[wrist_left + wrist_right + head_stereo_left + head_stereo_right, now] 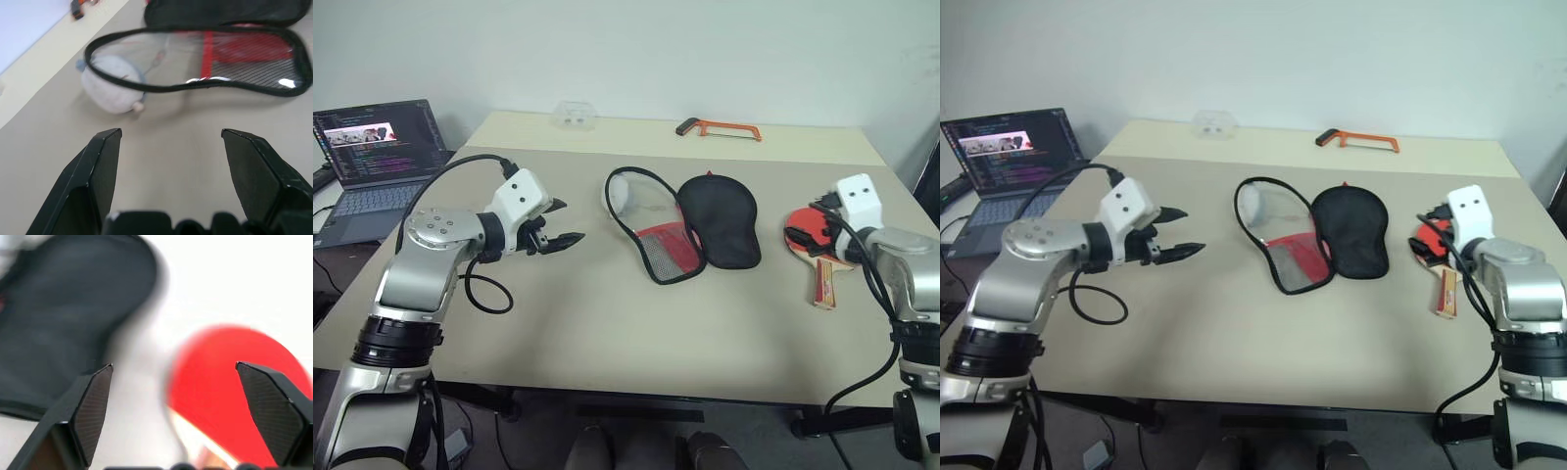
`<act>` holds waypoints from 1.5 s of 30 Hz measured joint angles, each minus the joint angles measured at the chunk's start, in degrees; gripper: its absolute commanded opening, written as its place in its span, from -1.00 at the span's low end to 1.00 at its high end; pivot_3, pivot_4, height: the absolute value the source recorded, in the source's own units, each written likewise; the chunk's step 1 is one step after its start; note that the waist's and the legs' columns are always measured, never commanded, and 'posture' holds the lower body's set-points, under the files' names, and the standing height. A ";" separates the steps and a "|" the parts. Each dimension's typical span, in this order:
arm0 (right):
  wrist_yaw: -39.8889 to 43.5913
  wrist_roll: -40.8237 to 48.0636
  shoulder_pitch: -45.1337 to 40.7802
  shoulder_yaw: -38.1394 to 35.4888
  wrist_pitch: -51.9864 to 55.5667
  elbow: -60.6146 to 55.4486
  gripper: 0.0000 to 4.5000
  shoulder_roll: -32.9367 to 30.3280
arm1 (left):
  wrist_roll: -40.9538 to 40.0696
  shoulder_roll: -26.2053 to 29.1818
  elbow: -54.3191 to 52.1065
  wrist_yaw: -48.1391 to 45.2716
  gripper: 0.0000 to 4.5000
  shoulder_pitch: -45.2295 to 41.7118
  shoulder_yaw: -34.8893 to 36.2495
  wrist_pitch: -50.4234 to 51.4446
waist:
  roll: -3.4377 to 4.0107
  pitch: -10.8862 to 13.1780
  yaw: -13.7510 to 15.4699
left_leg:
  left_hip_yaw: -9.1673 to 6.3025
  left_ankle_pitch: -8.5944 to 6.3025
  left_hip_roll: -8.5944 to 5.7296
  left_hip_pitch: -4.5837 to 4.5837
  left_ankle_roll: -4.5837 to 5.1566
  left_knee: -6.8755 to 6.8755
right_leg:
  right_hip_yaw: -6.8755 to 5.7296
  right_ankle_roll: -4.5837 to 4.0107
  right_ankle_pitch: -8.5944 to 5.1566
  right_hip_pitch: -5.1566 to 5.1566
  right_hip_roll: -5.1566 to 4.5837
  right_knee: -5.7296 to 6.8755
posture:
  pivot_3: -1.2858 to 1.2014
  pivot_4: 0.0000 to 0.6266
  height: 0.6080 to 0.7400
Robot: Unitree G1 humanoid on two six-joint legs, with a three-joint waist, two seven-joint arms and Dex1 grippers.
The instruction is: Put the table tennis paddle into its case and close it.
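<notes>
Red rubber paddle: the round red-faced table tennis paddle (815,245) with its light wooden handle lies flat on the beige table (607,323), just beneath and ahead of the right gripper (178,396), nothing gripping it.
Right gripper: its two black fingers (90,406) stand wide apart, empty, above the paddle's red face, with the black half of the case off to its left.
Case: the paddle-shaped zip pouch (680,227) lies unzipped and spread in two halves between the two grippers, black fabric half nearer the paddle, clear mesh half with red patch nearer the left gripper.
Charm: a white fuzzy ball (110,90) sits at the clear half's round end, straight ahead of the left gripper.
Left gripper: the left gripper (556,223) hovers over the table, fingers spread wide, empty, pointing at the case and well apart from it.
Hacksaw: an orange hacksaw (720,128) lies at the table's far edge, well beyond both grippers.
Laptop: an open laptop (377,162) stands left of the left arm.
</notes>
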 measured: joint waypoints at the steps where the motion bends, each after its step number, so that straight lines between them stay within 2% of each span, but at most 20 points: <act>1: -1.48 0.01 1.68 -1.35 1.30 -0.81 0.98 1.07 | 0.01 -0.43 0.90 -0.29 0.59 -0.42 -0.58 -0.40 | 0.00 0.00 -0.04 | 0.00 0.00 0.00 0.00 0.00 0.01 | 0.01 0.00 0.00 0.00 0.00 0.03 | 0.03 -0.52 1.00; 9: -11.08 0.12 3.50 -8.34 4.87 -1.69 0.98 8.11 | 0.78 -3.38 5.07 -1.31 0.59 -4.13 -3.41 -3.00 | 0.01 0.00 -0.60 | 0.04 0.00 -0.01 0.02 0.01 0.04 | 0.07 0.00 -0.01 -0.08 0.04 0.23 | 0.03 -0.52 1.00; 26: -17.82 0.00 3.16 -6.97 5.17 1.99 0.98 12.99 | 1.15 -3.49 6.11 -1.81 0.59 -3.78 -3.56 -3.87 | 0.01 0.00 -0.91 | 0.05 0.00 -0.01 0.02 0.01 0.04 | 0.08 0.00 -0.01 -0.12 0.04 0.29 | 0.03 -0.52 1.00; 29: -19.72 -0.05 1.26 -7.07 3.66 4.47 0.76 14.48 | 1.16 -3.50 6.09 -1.71 0.59 -3.32 -3.56 -3.80 | 0.01 0.00 -1.38 | 0.05 0.01 -0.01 0.04 0.01 0.06 | 0.09 0.00 -0.01 -0.11 0.03 0.38 | 0.03 -0.52 1.00; 36: -22.43 0.02 -0.86 -6.90 0.48 8.11 -0.24 16.65 | 1.17 -3.49 5.92 -0.74 0.59 -3.10 -3.55 -3.75 | -0.01 -0.01 -1.50 | 0.05 0.02 -0.02 0.11 0.01 0.11 | 0.10 0.00 -0.01 -0.09 0.03 0.51 | 0.03 -0.52 1.00; 38: -23.28 0.01 -0.95 -6.76 -0.04 8.17 -0.46 17.20 | 1.17 -3.49 5.79 -0.68 0.59 -2.89 -3.55 -3.68 | -0.03 -0.03 -1.51 | 0.04 0.02 -0.02 0.11 0.01 0.13 | 0.10 0.00 -0.01 -0.08 0.03 0.52 | 0.03 -0.52 1.00; 39: -23.51 -0.01 -0.94 -6.71 -0.27 8.30 -0.51 17.20 | 1.17 -3.46 5.52 -0.60 0.59 -2.60 -3.48 -3.63 | -0.04 -0.03 -1.51 | 0.04 0.02 -0.03 0.11 0.01 0.13 | 0.10 0.00 -0.01 -0.06 0.02 0.52 | 0.03 -0.52 1.00; 45: -24.38 0.00 -0.96 -6.29 -0.78 8.63 -0.51 17.22 | 1.19 -3.46 5.14 -0.18 0.59 -1.92 -3.47 -3.41 | -0.05 -0.04 -1.51 | 0.04 0.02 -0.03 0.17 0.02 0.14 | 0.10 0.00 -0.01 -0.02 0.02 0.55 | 0.03 -0.52 1.00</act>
